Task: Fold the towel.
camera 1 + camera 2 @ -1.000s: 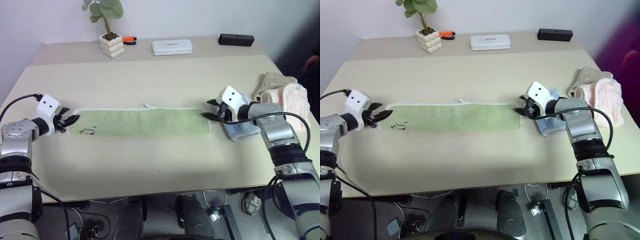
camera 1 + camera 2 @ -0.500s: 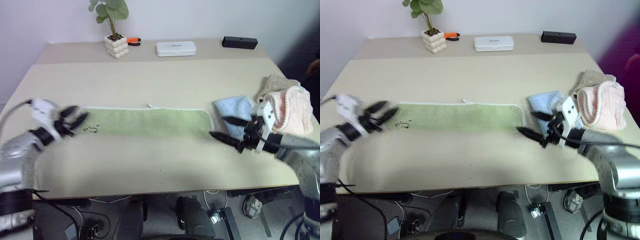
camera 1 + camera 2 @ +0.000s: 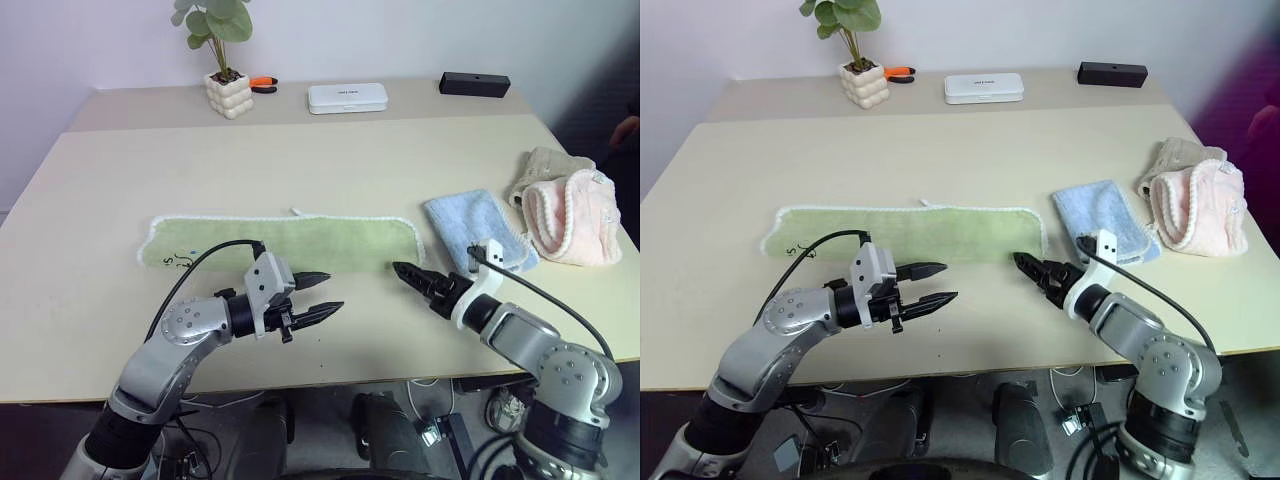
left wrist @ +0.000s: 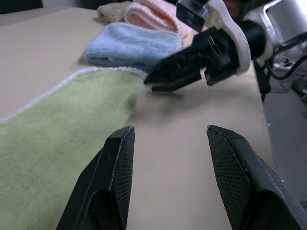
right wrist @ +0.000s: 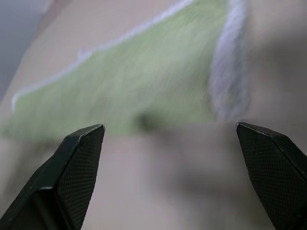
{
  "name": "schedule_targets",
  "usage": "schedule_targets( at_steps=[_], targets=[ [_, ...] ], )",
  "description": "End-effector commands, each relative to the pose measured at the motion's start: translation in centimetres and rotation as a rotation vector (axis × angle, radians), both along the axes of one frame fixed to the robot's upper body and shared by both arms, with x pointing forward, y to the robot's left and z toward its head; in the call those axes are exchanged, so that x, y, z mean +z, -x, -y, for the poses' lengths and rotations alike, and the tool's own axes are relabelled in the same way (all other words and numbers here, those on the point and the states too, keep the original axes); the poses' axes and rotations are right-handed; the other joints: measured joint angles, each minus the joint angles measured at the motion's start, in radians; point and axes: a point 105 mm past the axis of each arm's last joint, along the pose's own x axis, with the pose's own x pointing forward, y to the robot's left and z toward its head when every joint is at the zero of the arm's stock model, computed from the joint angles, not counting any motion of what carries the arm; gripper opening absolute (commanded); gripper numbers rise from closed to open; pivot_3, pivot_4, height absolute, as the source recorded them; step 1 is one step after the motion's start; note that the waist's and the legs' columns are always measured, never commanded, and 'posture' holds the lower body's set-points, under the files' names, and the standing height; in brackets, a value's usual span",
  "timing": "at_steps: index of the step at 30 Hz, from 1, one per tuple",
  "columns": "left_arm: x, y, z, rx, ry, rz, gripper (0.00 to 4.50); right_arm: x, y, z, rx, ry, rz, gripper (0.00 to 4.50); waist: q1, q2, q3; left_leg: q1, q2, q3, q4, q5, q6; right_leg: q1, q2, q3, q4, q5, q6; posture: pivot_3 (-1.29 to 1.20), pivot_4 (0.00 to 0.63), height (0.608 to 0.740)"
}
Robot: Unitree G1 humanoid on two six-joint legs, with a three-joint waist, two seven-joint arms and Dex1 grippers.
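Observation:
The towel [image 3: 285, 243] lies flat on the table as a long light green strip with white edging. A dark logo [image 3: 178, 262] marks its left end and a small loop [image 3: 295, 211] sticks out of its far edge. My left gripper [image 3: 330, 292] hovers in front of the strip's middle, pointing right, open and empty; the left wrist view shows its fingers [image 4: 117, 163] apart over bare table. My right gripper [image 3: 400, 270] points left at the towel's right end, just short of it. Its fingers [image 5: 81, 153] stand wide open with nothing between them.
A folded light blue towel [image 3: 470, 225] lies right of the green strip. Pink and beige cloths [image 3: 565, 205] are heaped beyond it. Along the far edge stand a potted plant [image 3: 225, 90], an orange tool [image 3: 262, 82], a white box [image 3: 347, 96] and a black box [image 3: 474, 84].
My left gripper swung from the towel's left end to in front of its middle. My right gripper left the right end, opened wide and drew back toward the table's near side.

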Motion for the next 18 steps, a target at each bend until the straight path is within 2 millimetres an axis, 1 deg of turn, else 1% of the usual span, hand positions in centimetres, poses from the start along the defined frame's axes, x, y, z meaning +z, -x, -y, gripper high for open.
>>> schedule_targets(
  at_steps=[1,2,3,4,7,10,11,13,18],
  targets=[
    [0.9,0.1,-0.2,-0.002,0.011,0.044,2.42,0.2,-1.1,0.4,-0.071,-0.073,-0.029,4.45,-0.002,0.0,0.0,0.0,0.0,0.0,0.0,0.0,0.0,0.0,0.0,0.0,0.0,0.0,0.0,0.0,0.15,0.74],
    [0.8,0.1,-0.4,0.006,0.009,0.044,2.42,0.4,-1.5,0.2,-0.076,-0.089,-0.029,3.96,-0.002,0.0,0.0,0.0,0.0,0.0,0.0,0.0,0.0,0.0,0.0,0.0,0.0,0.0,0.0,0.0,0.15,0.74],
    [0.8,0.0,-0.5,0.011,0.005,0.044,2.42,0.6,-1.7,0.0,-0.074,-0.101,-0.026,3.69,-0.003,0.001,0.0,0.0,0.0,0.0,0.0,0.0,0.0,0.0,0.0,0.0,0.0,0.0,0.0,0.0,0.15,0.74],
    [0.7,0.0,-0.7,0.016,0.001,0.045,2.42,0.9,-1.9,-0.3,-0.068,-0.106,-0.022,3.32,-0.003,0.001,0.0,0.0,0.0,0.0,0.0,0.0,0.0,0.0,0.0,0.0,0.0,0.0,0.0,0.0,0.15,0.74],
    [0.6,0.1,-0.8,0.025,-0.004,0.043,2.42,1.3,-2.2,-0.7,-0.058,-0.116,-0.016,1.79,-0.003,0.001,0.0,0.0,0.0,0.0,-0.001,0.0,0.0,-0.001,0.0,0.0,0.0,0.0,0.001,0.0,0.15,0.74],
    [0.5,0.1,-0.9,0.033,-0.005,0.042,2.42,1.6,-2.3,-0.4,-0.074,-0.114,-0.003,0.32,-0.003,0.001,0.0,0.0,0.0,0.0,-0.001,0.0,0.0,0.0,0.0,0.0,0.0,0.0,0.001,0.0,0.15,0.74],
    [0.4,0.2,-1.0,0.037,-0.004,0.039,2.42,1.8,-2.3,-0.2,-0.084,-0.108,0.006,0.06,-0.003,0.001,0.0,0.0,0.0,0.0,-0.001,0.0,0.0,0.0,0.0,0.0,0.0,0.0,0.001,0.0,0.15,0.74],
    [0.1,0.2,-1.2,0.049,-0.008,0.032,2.42,2.5,-2.2,0.4,-0.101,-0.086,0.04,0.06,-0.004,0.001,0.0,0.0,0.0,0.0,-0.001,0.0,0.0,-0.001,0.0,0.0,0.0,0.0,0.001,0.0,0.15,0.74],
    [-0.8,0.3,-2.0,0.083,-0.021,0.005,2.42,5.0,-0.7,2.5,-0.066,0.114,0.149,0.06,-0.001,0.002,0.001,-0.001,0.0,0.0,-0.001,0.0,0.0,-0.001,0.0,0.0,0.0,-0.001,0.0,0.0,0.15,0.74]
  ],
)
